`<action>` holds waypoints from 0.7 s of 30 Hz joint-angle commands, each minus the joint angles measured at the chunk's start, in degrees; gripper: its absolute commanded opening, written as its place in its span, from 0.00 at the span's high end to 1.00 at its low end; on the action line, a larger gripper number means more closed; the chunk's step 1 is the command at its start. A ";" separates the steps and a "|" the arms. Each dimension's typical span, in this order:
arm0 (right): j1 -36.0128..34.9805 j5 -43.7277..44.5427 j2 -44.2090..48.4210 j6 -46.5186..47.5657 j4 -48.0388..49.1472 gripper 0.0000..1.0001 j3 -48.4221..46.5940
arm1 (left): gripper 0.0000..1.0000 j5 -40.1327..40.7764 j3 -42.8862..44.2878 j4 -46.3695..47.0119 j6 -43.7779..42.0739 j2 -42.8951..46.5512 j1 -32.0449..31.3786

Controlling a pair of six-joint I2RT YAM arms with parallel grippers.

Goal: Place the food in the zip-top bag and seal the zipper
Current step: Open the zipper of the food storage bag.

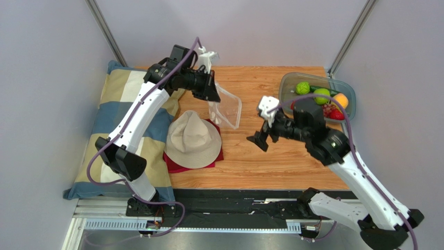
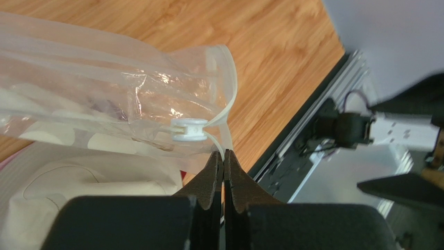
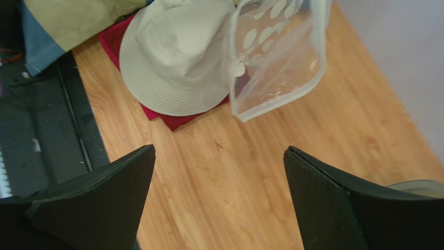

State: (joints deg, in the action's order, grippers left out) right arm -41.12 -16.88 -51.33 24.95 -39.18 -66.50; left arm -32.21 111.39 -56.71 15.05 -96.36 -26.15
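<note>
The zip-top bag (image 1: pixel 227 108) is clear with white dots and hangs from my left gripper (image 1: pixel 211 92) above the table's back middle. In the left wrist view my left gripper (image 2: pixel 224 153) is shut on the bag's zipper edge (image 2: pixel 232 99), right beside a white slider piece (image 2: pixel 190 130). No food shows inside the bag (image 3: pixel 281 57). The food lies in the grey tray (image 1: pixel 350 94) at the back right: green balls (image 1: pixel 321 96), an orange ball (image 1: pixel 341 100) and red fruit (image 1: pixel 333 112). My right gripper (image 1: pixel 260 138) is open and empty over bare wood (image 3: pixel 219 151), between bag and tray.
A beige hat (image 1: pixel 193 139) lies on a red cloth (image 1: pixel 176 165) just left of the bag, also in the right wrist view (image 3: pixel 177 57). A checked pillow (image 1: pixel 117 104) fills the table's left side. Walls close in at back and sides.
</note>
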 commanded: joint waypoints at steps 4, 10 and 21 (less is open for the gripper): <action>16.43 -24.51 -15.72 -14.85 -4.15 0.10 -10.84 | 1.00 -2.33 0.76 -11.41 -16.89 0.12 -1.45; 15.64 -28.20 -17.05 -17.65 1.64 0.16 -6.63 | 1.00 -6.20 2.77 -11.23 -15.31 -1.73 -1.53; 11.50 -10.73 -22.58 -14.93 8.24 0.29 -4.52 | 1.00 -12.61 7.17 -14.57 -18.12 -6.39 -3.64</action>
State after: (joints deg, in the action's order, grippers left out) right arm -28.71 -35.46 -71.20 8.95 -35.57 -71.09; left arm -40.36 116.03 -69.49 -0.08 -102.02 -29.17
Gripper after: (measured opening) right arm 0.758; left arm 0.008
